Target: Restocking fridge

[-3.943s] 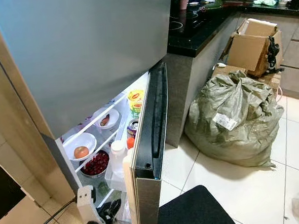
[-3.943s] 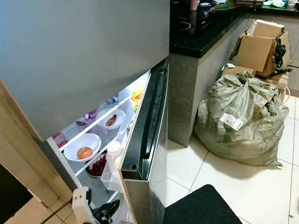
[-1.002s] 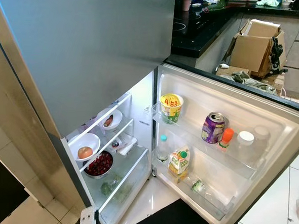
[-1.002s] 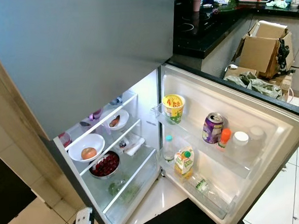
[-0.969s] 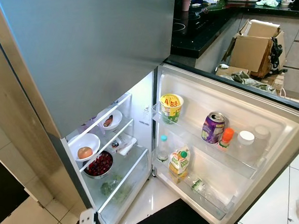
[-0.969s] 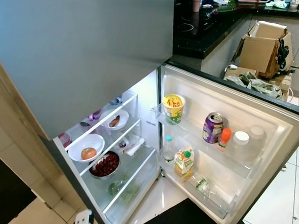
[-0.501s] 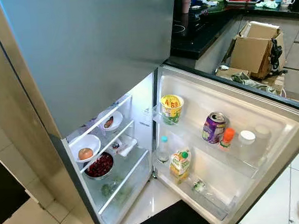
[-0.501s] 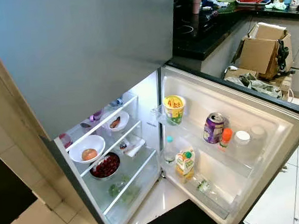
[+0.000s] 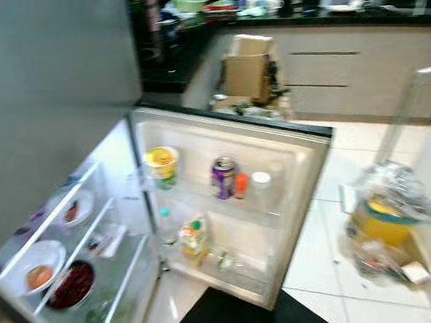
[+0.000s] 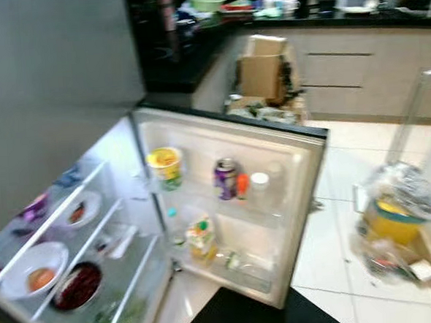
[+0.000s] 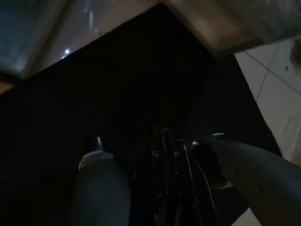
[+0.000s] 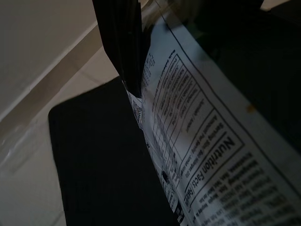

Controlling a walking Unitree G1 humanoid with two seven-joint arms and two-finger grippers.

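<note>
The white fridge door [image 9: 303,163] is seen swung wide, its racks part stocked. A white packet printed with a nutrition panel [image 12: 197,155] is held clamped in the right gripper [image 12: 123,47] — low above the black floor mat [image 12: 94,160]. The left gripper's [image 11: 167,155] finger state cannot be told. Judged step: carrying stock in — lifting to a free shelf is called for.

Left and right eye views: head-mounted stereo pair, looking forward and down from above onto the open fridge door [image 9: 233,204] with its shelves at left, the tiled floor [image 9: 329,220] at right, and the kitchen counter [image 10: 194,53] far behind; both share this scene, slightly blurred. Left wrist view: dark, close above a black mat [image 11: 117,94], facing down. Right wrist view: very near a printed nutrition label [image 12: 202,160], mat and tiles beyond.
</note>
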